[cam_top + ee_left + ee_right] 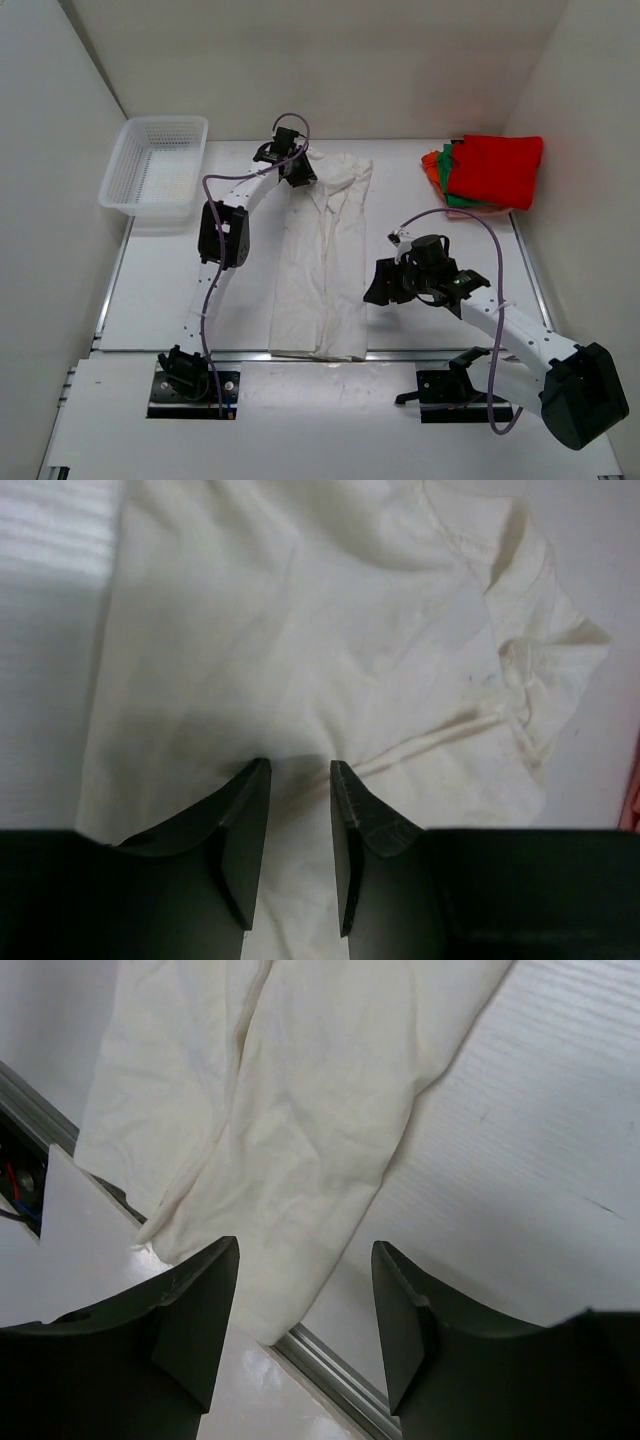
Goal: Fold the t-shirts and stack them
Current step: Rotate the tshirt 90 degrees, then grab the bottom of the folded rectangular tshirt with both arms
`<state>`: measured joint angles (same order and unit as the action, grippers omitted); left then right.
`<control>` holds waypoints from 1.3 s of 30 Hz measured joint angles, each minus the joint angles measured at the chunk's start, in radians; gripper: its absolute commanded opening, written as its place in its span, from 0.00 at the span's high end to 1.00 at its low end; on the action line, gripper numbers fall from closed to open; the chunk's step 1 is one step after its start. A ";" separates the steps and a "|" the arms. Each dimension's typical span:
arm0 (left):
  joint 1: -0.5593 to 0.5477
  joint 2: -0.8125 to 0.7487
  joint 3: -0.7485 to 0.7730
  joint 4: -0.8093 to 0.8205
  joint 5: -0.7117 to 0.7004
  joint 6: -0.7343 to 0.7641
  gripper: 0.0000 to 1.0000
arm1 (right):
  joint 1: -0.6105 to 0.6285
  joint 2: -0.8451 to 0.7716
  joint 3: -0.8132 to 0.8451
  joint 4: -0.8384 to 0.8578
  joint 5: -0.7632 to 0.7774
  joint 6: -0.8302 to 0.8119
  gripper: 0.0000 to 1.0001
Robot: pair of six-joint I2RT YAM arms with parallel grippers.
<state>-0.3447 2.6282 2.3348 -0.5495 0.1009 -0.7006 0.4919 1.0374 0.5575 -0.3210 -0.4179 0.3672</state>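
Note:
The large white t-shirt (325, 260) lies in a long narrow strip down the middle of the table, collar end at the back. My left gripper (297, 175) is at its back left part, jaws a narrow gap apart, tips (300, 765) down at the white t-shirt (300, 610) with flat cloth showing between them. My right gripper (378, 287) is part open and empty beside the strip's right edge; its wrist view shows the gripper (305, 1245) over the white t-shirt's (300, 1080) near corner. The red t-shirt (497, 165) lies on top of the green (448, 172) and orange (431, 165) ones at the back right.
A white mesh basket (150, 205) stands at the back left. A metal rail (330, 1370) runs along the table's near edge under the shirt's hem. White walls close in the left, back and right sides.

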 measured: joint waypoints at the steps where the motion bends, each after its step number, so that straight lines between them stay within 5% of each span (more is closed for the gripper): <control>1: -0.001 0.049 0.099 -0.039 -0.004 -0.003 0.59 | -0.011 -0.008 0.002 0.000 -0.003 0.001 0.47; 6: 0.016 0.197 0.348 -0.116 0.009 -0.056 0.59 | -0.049 -0.002 0.023 0.002 -0.014 0.002 0.46; 15: 0.068 0.131 0.197 -0.022 0.023 -0.158 0.60 | -0.050 0.066 0.027 0.008 -0.026 -0.005 0.45; 24: 0.090 0.111 0.341 -0.211 0.032 -0.045 0.47 | -0.003 0.060 0.014 0.014 0.024 0.008 0.35; 27: 0.061 -0.125 0.065 -0.291 -0.005 0.049 0.47 | 0.066 0.040 -0.049 0.045 0.079 0.071 0.31; 31: -0.026 -0.705 -0.719 -0.129 0.009 0.098 0.33 | 0.168 0.002 -0.155 0.060 0.160 0.186 0.28; 34: -0.059 -1.188 -1.290 -0.013 0.082 0.063 0.34 | 0.257 -0.023 -0.177 0.094 0.223 0.277 0.27; 39: -0.024 -1.559 -1.689 0.031 0.075 0.033 0.34 | 0.364 -0.047 -0.212 0.153 0.266 0.407 0.26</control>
<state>-0.3683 1.0695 0.6456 -0.5182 0.1761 -0.6678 0.8558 0.9905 0.3450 -0.1680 -0.1524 0.7742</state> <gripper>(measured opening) 0.660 0.729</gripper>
